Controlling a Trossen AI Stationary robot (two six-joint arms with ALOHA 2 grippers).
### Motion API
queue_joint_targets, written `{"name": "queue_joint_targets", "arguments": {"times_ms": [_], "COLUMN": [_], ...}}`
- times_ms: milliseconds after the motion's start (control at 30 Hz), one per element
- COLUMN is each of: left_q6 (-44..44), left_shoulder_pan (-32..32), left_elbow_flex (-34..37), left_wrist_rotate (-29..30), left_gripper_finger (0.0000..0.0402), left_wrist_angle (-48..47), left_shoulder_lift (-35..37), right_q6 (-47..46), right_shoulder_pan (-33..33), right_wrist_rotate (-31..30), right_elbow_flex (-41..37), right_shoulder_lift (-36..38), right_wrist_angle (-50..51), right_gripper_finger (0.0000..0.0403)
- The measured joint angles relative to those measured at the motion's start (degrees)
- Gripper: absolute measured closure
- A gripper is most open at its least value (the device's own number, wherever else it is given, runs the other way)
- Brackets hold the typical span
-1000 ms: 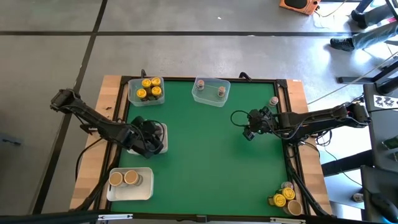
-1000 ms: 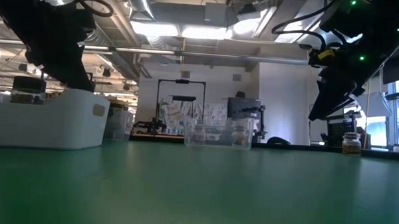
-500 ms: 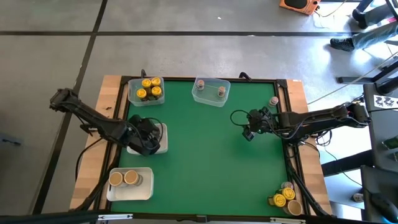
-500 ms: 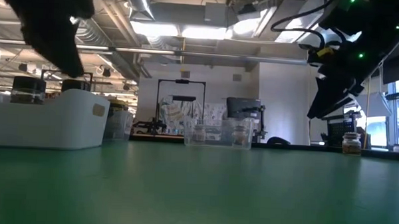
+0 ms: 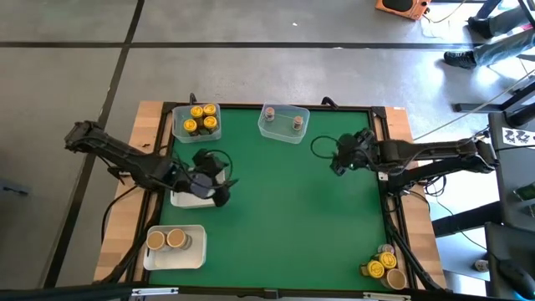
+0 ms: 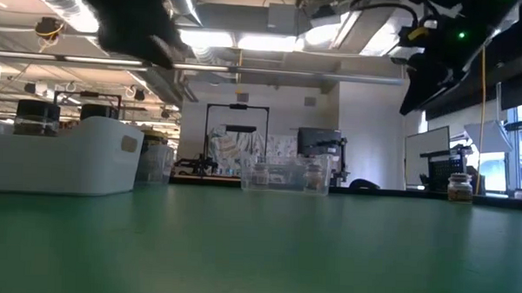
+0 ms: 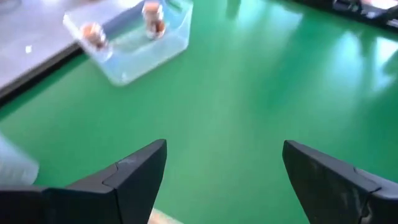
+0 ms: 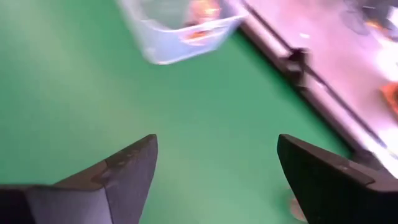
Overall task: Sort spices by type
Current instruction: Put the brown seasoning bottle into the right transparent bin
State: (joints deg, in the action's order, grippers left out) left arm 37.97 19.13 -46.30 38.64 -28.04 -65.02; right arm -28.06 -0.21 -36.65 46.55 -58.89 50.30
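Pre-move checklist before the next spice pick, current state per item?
1. Left gripper empty: ok, fingers open, nothing between them, over the mat beside the white tray.
2. Right gripper empty: ok, fingers open over bare green mat.
3. Unsorted jars located: ok, cluster at the table's near right corner, lone jar on the right edge.
4. Yellow-lid tub holds only yellow lids: ok.
5. Clear tub contents: two jars, type cannot tell.
6. Path between arms free: ok, grippers far apart.
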Motion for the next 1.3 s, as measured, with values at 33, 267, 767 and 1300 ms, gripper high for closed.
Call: {"name": "queue_joint_targets", "arguments": {"times_ms": [33, 267, 767, 1300], "left_q6": [-1.84, -12.83, -23.59, -26.62], "left_shoulder_pan": [-0.76, -6.3, -12.03, -12.06], "left_elbow_flex": [0.0, -0.02, 0.0, 0.0], "left_wrist_rotate": [-0.06, -5.61, -9.73, -9.69], "left_gripper_finger": [0.0085, 0.0084, 0.0084, 0.0084], "left_wrist_angle": [2.78, 14.2, 18.47, 18.92], "left_shoulder_lift": [-1.04, -9.47, -19.05, -19.03], "right_q6": [0.16, 9.88, 18.66, 9.95], "right_shoulder_pan": [-1.34, -16.85, -47.43, -47.84], "right_wrist_rotate": [-0.49, 2.52, 11.82, 9.28], "right_elbow_flex": [1.34, 5.55, 5.55, 6.29], "right_shoulder_lift": [0.0, -0.69, -18.37, -28.26], "right_wrist_angle": [2.12, 7.65, 12.49, 10.91], "right_gripper_finger": [0.0072, 0.0072, 0.0072, 0.0072]}}
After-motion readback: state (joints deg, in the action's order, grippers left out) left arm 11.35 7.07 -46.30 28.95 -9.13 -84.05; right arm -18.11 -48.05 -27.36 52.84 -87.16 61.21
